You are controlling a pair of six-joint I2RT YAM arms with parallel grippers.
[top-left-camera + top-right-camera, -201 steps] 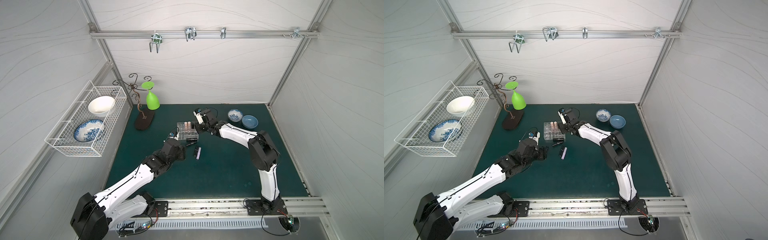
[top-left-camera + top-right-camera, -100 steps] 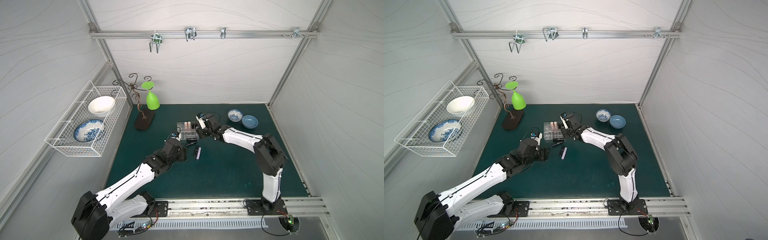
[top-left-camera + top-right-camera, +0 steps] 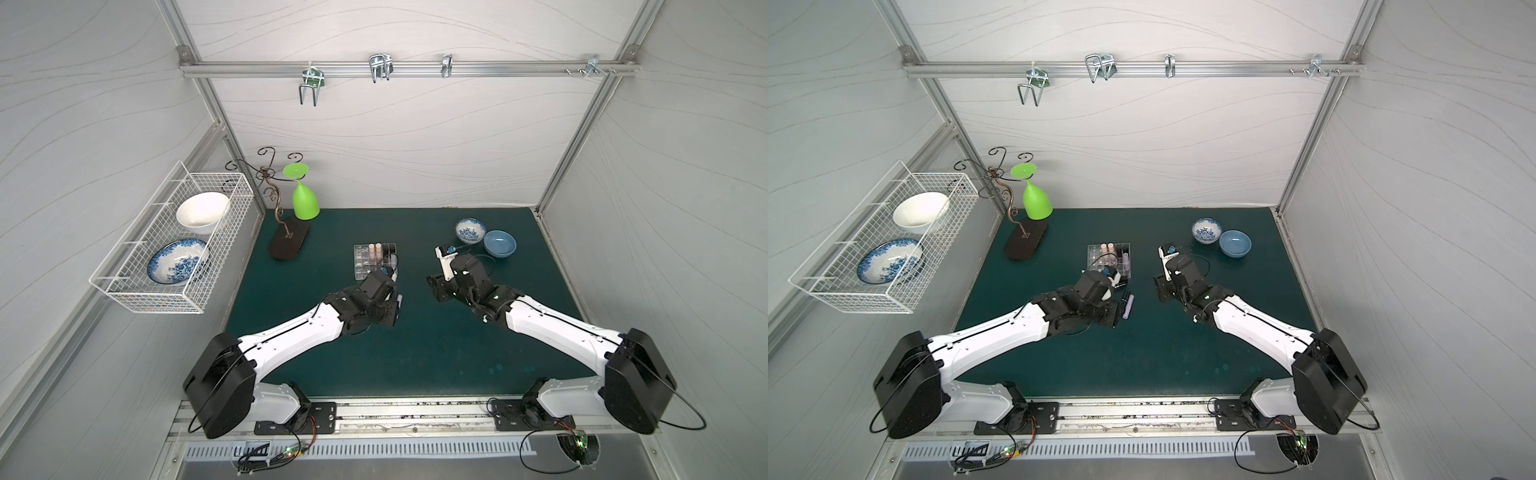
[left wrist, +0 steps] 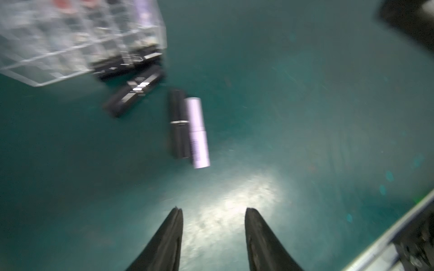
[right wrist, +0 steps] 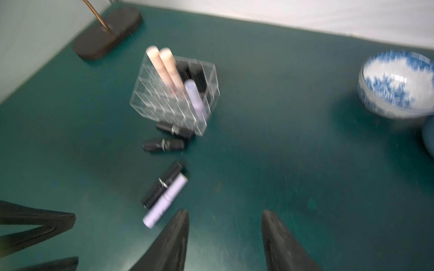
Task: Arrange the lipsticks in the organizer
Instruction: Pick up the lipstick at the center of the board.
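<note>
The clear organizer [image 3: 375, 259] [image 5: 175, 93] stands mid-table. It holds two pale pink lipsticks [image 5: 164, 65], a lilac one [image 5: 196, 98] and black ones. Four lipsticks lie loose on the mat in front of it. A lilac one [image 4: 198, 132] [image 3: 1128, 306] lies beside a black one [image 4: 179, 124], and two black ones [image 4: 131, 93] [image 5: 175, 130] lie close to the box. My left gripper [image 4: 214, 210] is open and empty, just short of the lilac and black pair. My right gripper [image 5: 225, 212] [image 3: 434, 286] is open and empty, to the right of the loose tubes.
A blue-patterned bowl [image 3: 470, 230] and a plain blue bowl [image 3: 499, 243] sit at the back right. A metal stand on a dark base [image 3: 289, 245] holds a green glass [image 3: 305, 201] at the back left. A white wire basket [image 3: 174, 245] with two bowls hangs on the left wall.
My right gripper has drawn back from the organizer toward the front right. My left arm has reached further right, toward the loose tubes.
</note>
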